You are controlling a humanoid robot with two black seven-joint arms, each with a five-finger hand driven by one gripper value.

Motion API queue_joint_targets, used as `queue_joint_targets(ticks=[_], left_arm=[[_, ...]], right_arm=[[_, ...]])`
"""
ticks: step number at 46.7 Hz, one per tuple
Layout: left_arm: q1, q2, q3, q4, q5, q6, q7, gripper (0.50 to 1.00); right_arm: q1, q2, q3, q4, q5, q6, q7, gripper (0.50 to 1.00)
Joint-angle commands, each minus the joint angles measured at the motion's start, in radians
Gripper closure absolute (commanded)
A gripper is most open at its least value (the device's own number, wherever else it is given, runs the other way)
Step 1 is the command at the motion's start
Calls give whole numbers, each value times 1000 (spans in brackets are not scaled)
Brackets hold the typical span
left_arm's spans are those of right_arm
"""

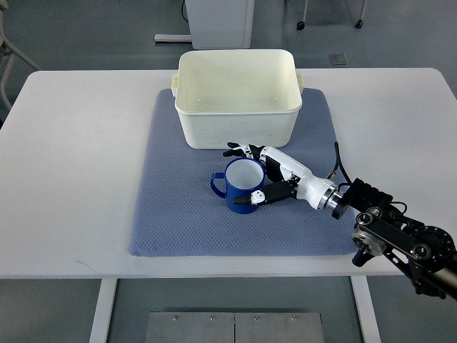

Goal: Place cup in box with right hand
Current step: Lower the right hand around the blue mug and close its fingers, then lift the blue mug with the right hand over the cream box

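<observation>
A blue cup [241, 187] with a white inside stands upright on the blue mat [171, 214], its handle pointing left. It is just in front of the white box [235, 118], which is empty. My right hand [237, 179] comes in from the lower right and wraps the cup. Its fingers [239, 150] lie along the cup's far side and the thumb [250, 202] lies against its near side. The cup's base rests on the mat. The left arm is out of view.
The mat lies on a white table [71, 157]. The box sits on the mat's far edge. My right forearm [400, 239] hangs over the table's front right edge. A white cabinet base [214, 21] stands on the floor beyond the table.
</observation>
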Motion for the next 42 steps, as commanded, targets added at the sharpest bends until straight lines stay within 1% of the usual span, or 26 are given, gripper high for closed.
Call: queue_joint_targets(ticks=[1,9,15,19,20,21,22,23,24,25,35,39,42], left_arm=[[0,0,1,0,0,0,0,500],[0,0,-1,-1,0,0,0,500],[0,0,1,0,0,0,0,500],[0,0,0,0,0,1,0,500],[0,0,1,0,0,0,0,500],[0,0,1,0,0,0,0,500],[0,0,1,0,0,1,0,500],[0,0,1,0,0,0,0,500],[0,0,1,0,0,0,0,500],[0,0,1,0,0,0,0,500],[0,0,1,0,0,0,0,500],[0,0,-1,-1,0,0,0,500],[0,0,1,0,0,0,0,500]], right_arm=[[-3,1,-3,-13,-1,-1,4,557],[-1,15,-15,-39,0,1,14,603],[-1,18,-15,-50,3,1,16,668],[-1,18,-16,-50,3,1,16,730],[-2,18,-16,-50,3,1,16,751],[-1,17,-18,-50,3,1,16,783],[-2,17,-21,-50,3,1,17,824],[-1,17,-26,-50,5,1,17,879],[-1,17,-29,-50,5,1,17,952],[-1,17,-30,-50,5,1,16,1000],[1,35,-32,-64,8,-7,20,1000],[1,37,-32,-64,9,-43,37,1000],[5,35,-32,-64,11,-53,39,1000]])
